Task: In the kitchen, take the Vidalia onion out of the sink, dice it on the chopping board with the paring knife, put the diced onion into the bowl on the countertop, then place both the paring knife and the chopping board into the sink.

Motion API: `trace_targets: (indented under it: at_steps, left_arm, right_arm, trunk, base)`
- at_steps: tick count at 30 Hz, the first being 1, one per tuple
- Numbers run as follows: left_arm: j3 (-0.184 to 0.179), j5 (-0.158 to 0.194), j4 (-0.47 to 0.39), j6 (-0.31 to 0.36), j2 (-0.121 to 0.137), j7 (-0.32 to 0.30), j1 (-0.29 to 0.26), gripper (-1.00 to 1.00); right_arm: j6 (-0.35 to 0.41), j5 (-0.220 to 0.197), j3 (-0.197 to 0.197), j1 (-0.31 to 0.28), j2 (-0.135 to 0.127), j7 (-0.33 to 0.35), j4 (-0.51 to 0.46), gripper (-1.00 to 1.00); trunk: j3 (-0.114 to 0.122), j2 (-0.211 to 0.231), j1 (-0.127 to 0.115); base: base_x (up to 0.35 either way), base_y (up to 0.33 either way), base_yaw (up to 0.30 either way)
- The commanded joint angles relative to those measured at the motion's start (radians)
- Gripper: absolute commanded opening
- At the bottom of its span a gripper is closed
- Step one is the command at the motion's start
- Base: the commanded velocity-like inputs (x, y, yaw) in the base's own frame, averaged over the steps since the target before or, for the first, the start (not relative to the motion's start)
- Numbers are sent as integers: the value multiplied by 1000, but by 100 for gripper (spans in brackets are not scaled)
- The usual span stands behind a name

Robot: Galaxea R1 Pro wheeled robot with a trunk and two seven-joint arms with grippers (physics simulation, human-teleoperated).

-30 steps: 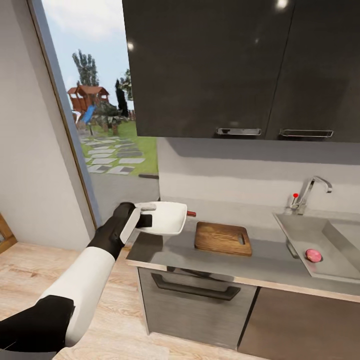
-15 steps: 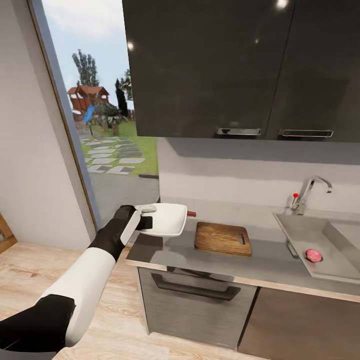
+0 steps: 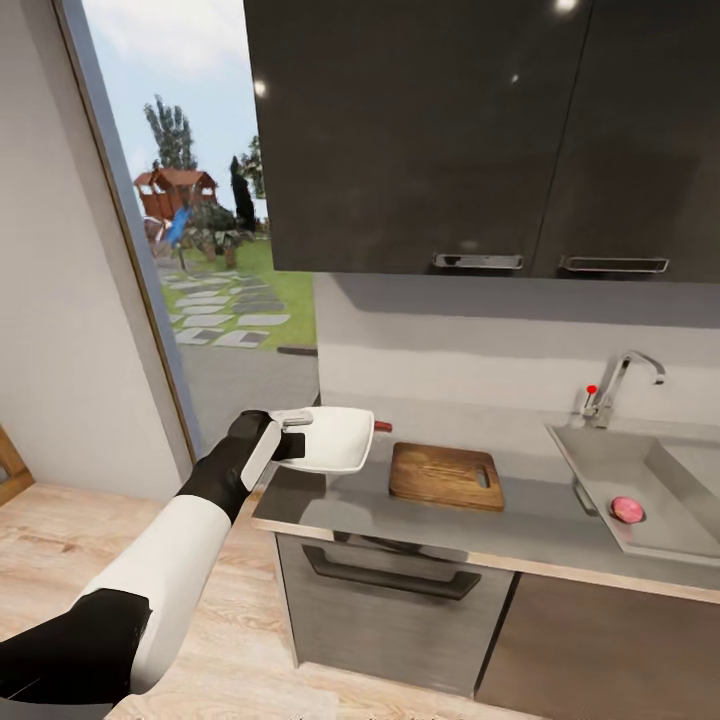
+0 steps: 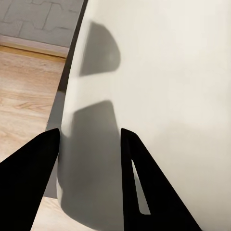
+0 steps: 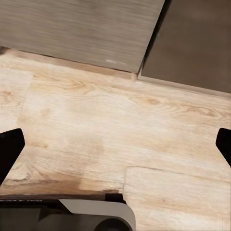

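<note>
Two arms belong to this robot, and the head view carries the left one, reaching from the lower left toward the end of the long grey steel-look countertop (image 3: 520,525). Its left gripper (image 3: 284,436) clamps the near rim of the shallow, glossy white square bowl (image 3: 335,438), which is held tilted in the air at the counter's left end. Just behind the bowl, a short red stub (image 3: 382,426) pokes out; what it belongs to cannot be told. Beside the bowl lies the rectangular mid-brown wooden chopping board (image 3: 446,477), its slot-shaped handle hole toward the sink. Well to the right, the matte grey steel sink (image 3: 600,465) holds the small round pinkish-red Vidalia onion (image 3: 627,509), below the chrome curved tap (image 3: 628,380) with its red knob. Dark glossy wall cabinets (image 3: 480,130) hang above, and a tall window (image 3: 215,200) shows a garden.

The left wrist view adds the grip up close: one dark finger (image 4: 139,187) lies on the bowl's white inner surface (image 4: 168,96), the other (image 4: 26,178) outside its edge, with pale wooden floor (image 4: 24,96) beyond.

The right wrist view looks down at pale wood-plank flooring (image 5: 120,125) and dark cabinet fronts (image 5: 82,26). The right gripper (image 5: 115,147) has its two dark fingertips (image 5: 8,149) spread far apart, holding nothing.
</note>
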Motion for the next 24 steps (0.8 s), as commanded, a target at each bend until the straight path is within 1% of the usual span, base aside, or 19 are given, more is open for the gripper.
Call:
trace_targets:
  at_steps: [1,12,17,24]
  left_arm:
    - [-3,11,-1,2,1,9,-1,-100]
    - [-3,11,15,2,0,9,-1,-100]
    - [-3,11,16,2,0,9,-1,-100]
    - [-3,11,16,2,0,9,-1,-100]
  right_arm:
    - [-2,11,-4,-1,0,-7,0,100]
    - [-2,11,-4,-1,0,-7,2,100]
    - [-2,11,-4,-1,0,-7,2,100]
    - [-2,11,-4,-1,1,-7,2,100]
  trunk:
    - [-3,-2,1]
    - [-16,-2,1]
    - [-21,-2,1]
    - [-23,-2,1]
  base:
    - [0,0,0]
    - [5,0,0]
    - [130,0,0]
    - [140,0,0]
